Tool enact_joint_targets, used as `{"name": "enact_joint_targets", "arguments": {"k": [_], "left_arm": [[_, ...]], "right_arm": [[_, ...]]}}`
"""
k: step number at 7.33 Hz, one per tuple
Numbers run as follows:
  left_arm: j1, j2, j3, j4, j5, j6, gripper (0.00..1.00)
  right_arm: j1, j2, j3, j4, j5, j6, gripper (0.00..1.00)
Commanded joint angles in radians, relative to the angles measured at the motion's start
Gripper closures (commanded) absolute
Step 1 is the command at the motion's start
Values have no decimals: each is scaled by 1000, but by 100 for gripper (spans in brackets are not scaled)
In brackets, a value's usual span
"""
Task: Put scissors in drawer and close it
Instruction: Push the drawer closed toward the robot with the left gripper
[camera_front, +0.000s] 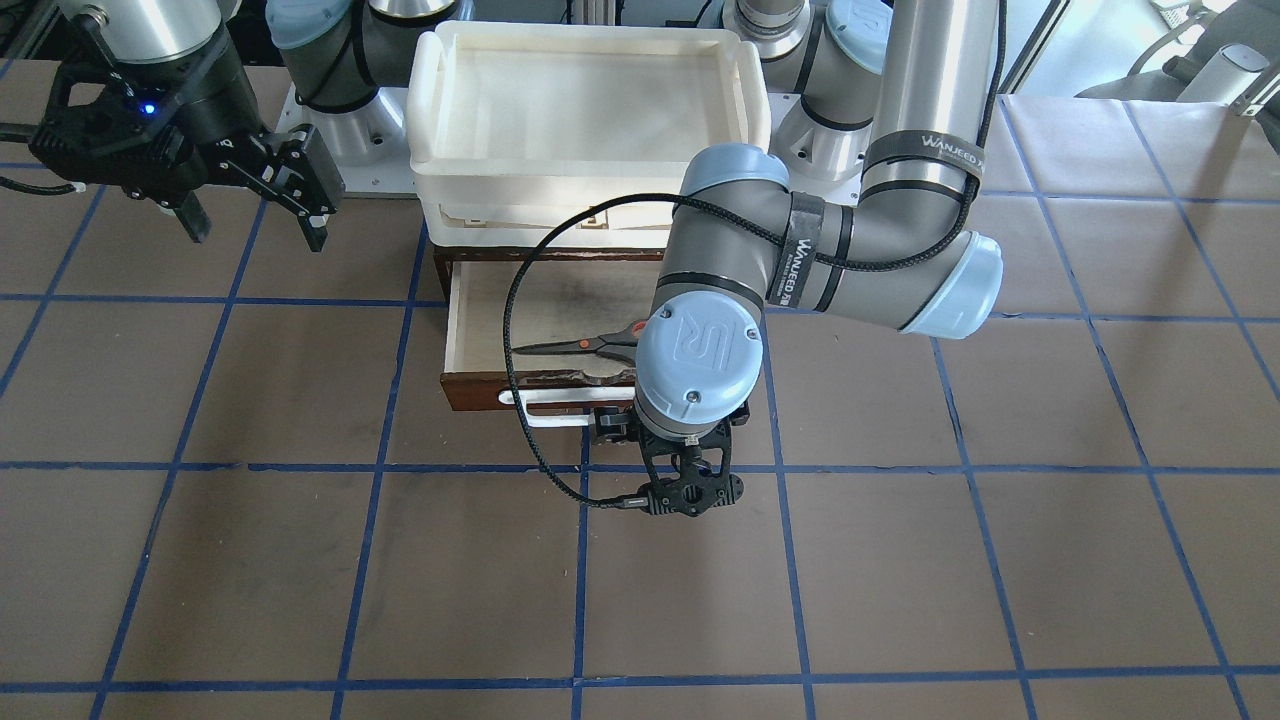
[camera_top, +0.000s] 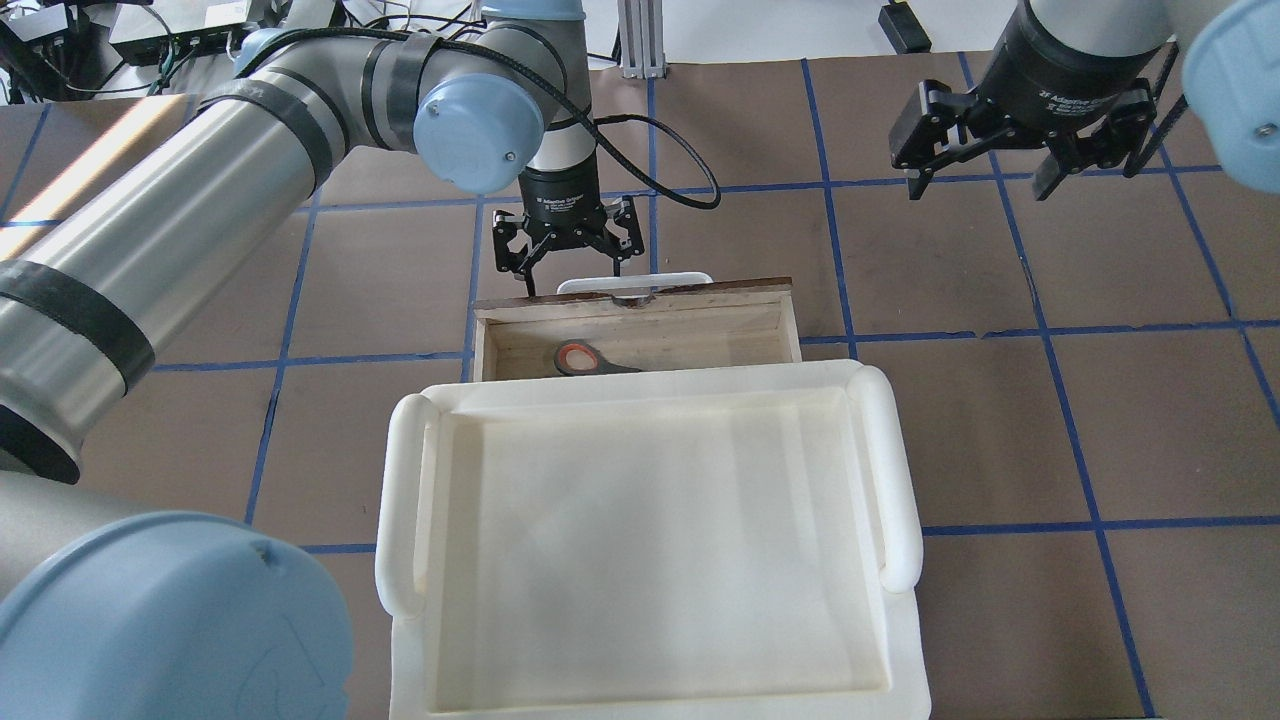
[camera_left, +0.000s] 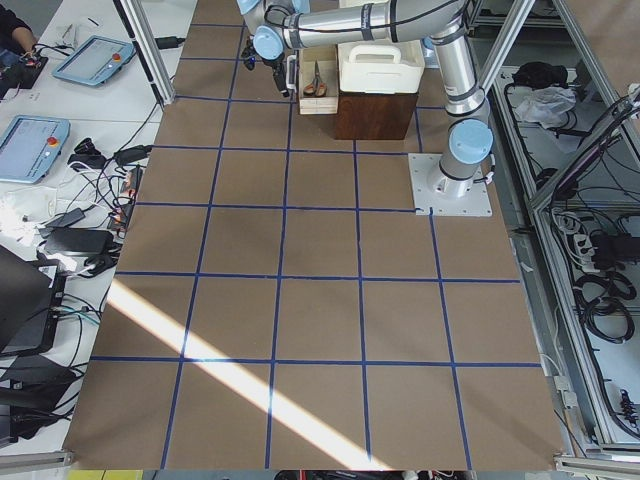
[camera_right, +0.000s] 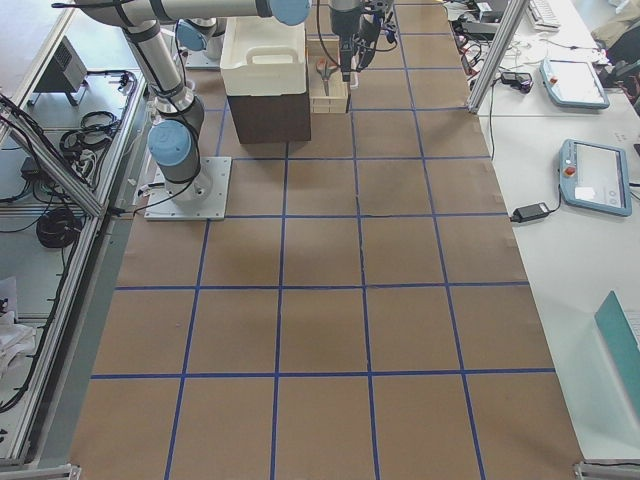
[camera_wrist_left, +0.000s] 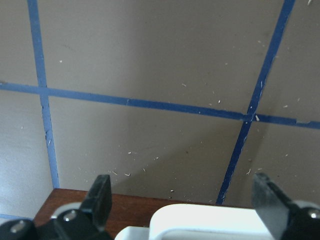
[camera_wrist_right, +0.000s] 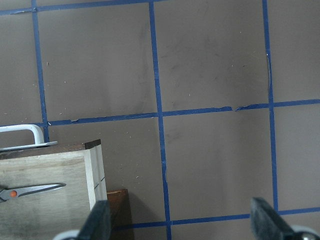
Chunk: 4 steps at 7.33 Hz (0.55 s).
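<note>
Left gripper (camera_top: 572, 275): black metal, two thin fingers spread wide apart. Pinches nothing. Hangs pointing down just at the front of the drawer (camera_top: 640, 322), right by the white handle (camera_top: 680, 278). In the left wrist view, one black fingertip (camera_wrist_left: 100, 195) on each side of that smooth, round-edged bar, with a strip of dark red-brown wood under it. Cannot tell if touching or not.

Drawer pulled out and open. A shallow box of pale, grainy plywood with thin straight walls and a dark brown front (camera_front: 478, 392). Flat on its wood floor: the scissors (camera_top: 585, 360). Small, with grey loops lined in orange-red, an orange dot at the pivot, and dark pointy blades shut together. In the part of the drawer nearer the robot's left, blades pointing to the robot's right.

Behind and above the drawer: a tray (camera_top: 900, 480) of cream-white plastic. Big, smooth, a rectangle with fat rounded rims and roll-shaped grips at both ends. Sits on top of the dark brown box (camera_right: 268, 118) that holds the drawer.

Right gripper (camera_top: 976, 185): black too, fingers spread wide, nothing between them. Up in the air on the robot's right, well apart from the drawer.

Under it all, the surface (camera_top: 950, 420): flat, dull brown, marked into squares by blue tape lines (camera_top: 830, 250), with tiny pale specks here and there.
</note>
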<state>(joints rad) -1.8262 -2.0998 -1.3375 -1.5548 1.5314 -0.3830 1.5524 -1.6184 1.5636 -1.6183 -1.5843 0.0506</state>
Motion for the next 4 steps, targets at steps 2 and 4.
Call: {"name": "enact_joint_targets", "arguments": {"k": [2,4], "left_arm": [[-2,3,0,-46,3,-1,0],[-10,1,-2,-56,0,-29,0]], "right_arm": [[0,0,1,0,1,0,0],[0,0,1,0,1,0,0]]}}
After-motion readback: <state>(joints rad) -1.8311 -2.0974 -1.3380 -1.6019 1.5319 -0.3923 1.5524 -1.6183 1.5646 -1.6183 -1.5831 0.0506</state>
